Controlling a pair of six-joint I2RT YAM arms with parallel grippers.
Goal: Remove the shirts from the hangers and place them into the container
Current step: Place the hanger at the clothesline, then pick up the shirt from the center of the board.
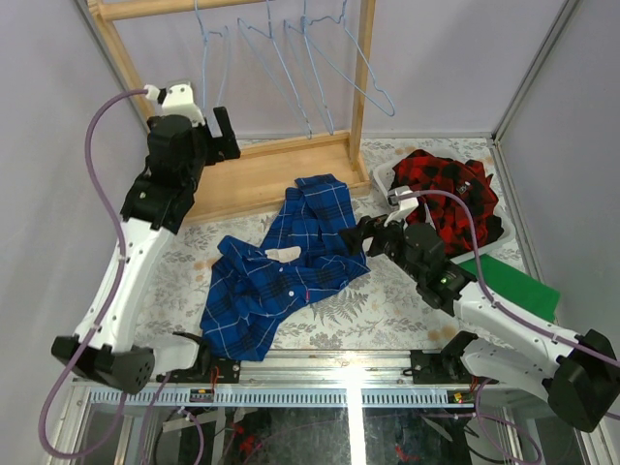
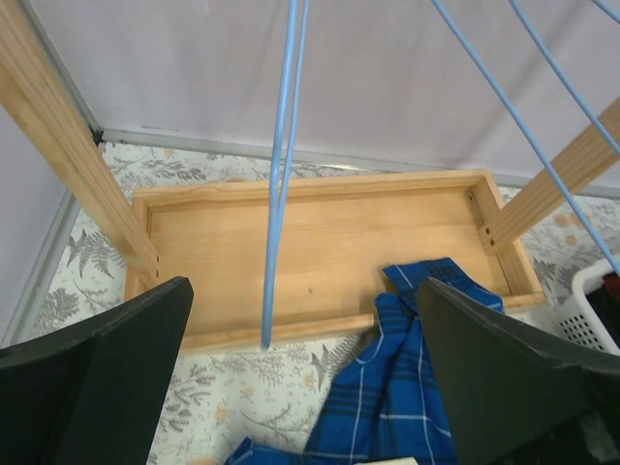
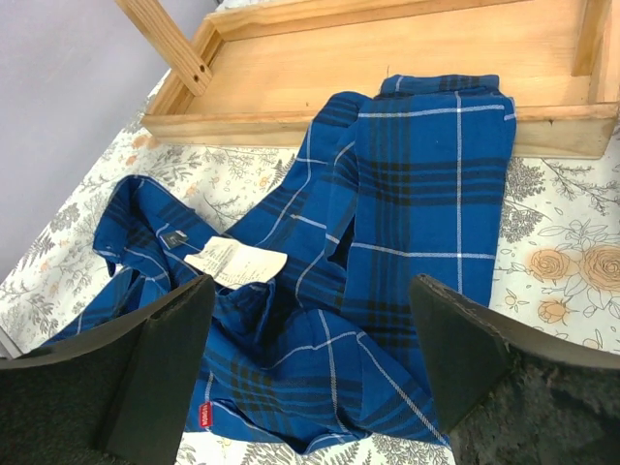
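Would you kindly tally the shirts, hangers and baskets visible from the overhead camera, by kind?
Shirts: 2, the blue plaid shirt and the red-and-black plaid shirt
Light-blue wire hangers: 4
White laundry basket: 1
Total: 7

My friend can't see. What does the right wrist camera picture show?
A blue plaid shirt lies crumpled on the flowery table, one end draped over the edge of the wooden rack base. The right hand is open and empty, its two black fingers framing the shirt.
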